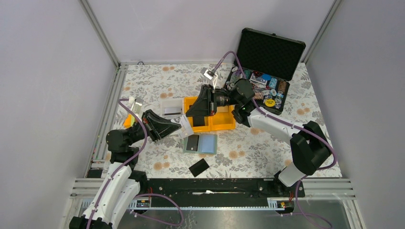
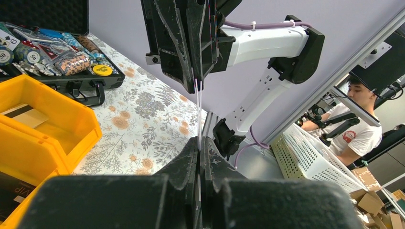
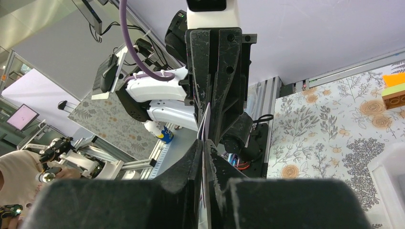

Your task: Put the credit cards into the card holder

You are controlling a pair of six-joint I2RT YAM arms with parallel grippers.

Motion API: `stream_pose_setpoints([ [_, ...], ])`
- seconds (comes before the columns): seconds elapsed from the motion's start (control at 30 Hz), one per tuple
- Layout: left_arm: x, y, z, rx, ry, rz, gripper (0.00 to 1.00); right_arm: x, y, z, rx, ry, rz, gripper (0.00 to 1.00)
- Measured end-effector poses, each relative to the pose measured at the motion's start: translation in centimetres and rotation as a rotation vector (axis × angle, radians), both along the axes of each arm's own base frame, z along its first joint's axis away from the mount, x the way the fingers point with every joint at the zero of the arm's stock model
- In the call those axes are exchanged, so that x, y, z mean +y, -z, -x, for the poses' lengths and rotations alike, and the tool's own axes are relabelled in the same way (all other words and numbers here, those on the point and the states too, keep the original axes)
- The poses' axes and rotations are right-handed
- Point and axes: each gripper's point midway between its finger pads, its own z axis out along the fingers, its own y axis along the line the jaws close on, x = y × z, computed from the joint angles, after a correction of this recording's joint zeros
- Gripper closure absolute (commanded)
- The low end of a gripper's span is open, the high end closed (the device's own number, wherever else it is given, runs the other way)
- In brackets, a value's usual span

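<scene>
Left claw (image 2: 199, 141) pinches a pale card (image 2: 198, 114) edge-on, and right claw (image 2: 198, 85) nips its other end (likely a handover to regrip); the card holder (image 1: 208, 143) lies open just near-right.

Matt black credit card (image 1: 198, 167), glossy yellow plastic bins (image 1: 222, 125), floral-print tablecloth (image 1: 253, 150).

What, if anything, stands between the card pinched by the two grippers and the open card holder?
Nothing visible does. The card, pinched edge-on by the left gripper and right gripper, hangs just beyond the card holder, which lies open. A black card fills one pocket; the other looks free.
</scene>
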Motion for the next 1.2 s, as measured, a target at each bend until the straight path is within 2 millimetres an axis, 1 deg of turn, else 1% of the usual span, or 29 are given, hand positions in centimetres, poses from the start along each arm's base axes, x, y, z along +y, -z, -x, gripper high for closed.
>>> stream_pose_setpoints([
  [0.17,0.0,0.1,0.2,0.001,0.01,-0.004,1.0,0.3,0.7,-0.1,-0.011,0.009,0.019,0.9],
  [0.33,0.0,0.4,0.2,0.016,0.017,-0.012,1.0,0.6,1.4,0.2,-0.042,0.025,0.051,0.9],
  [0.53,0.0,0.4,0.2,0.013,0.018,-0.014,1.0,0.8,1.5,0.8,-0.074,0.021,0.063,0.83],
  [0.63,0.0,0.5,0.1,0.014,0.015,-0.017,1.0,0.9,1.8,1.1,-0.075,0.015,0.072,0.82],
  [0.7,0.0,0.6,0.1,0.016,0.016,-0.019,1.0,1.1,2.0,1.3,-0.078,0.01,0.077,0.86],
  [0.83,-0.1,0.8,-0.1,0.023,0.016,-0.023,1.0,1.2,2.2,1.6,-0.085,0.01,0.086,1.0],
  [0.9,-0.1,0.9,-0.2,0.023,0.011,-0.024,0.99,1.3,2.3,1.3,-0.084,0.028,0.092,1.0],
  [1.07,0.0,1.0,-0.5,0.031,-0.002,-0.023,0.9,1.1,2.3,1.1,-0.088,0.081,0.106,1.0],
  [1.2,0.0,0.8,-0.8,0.034,-0.017,-0.014,0.89,0.8,2.3,0.8,-0.089,0.127,0.109,1.0],
])
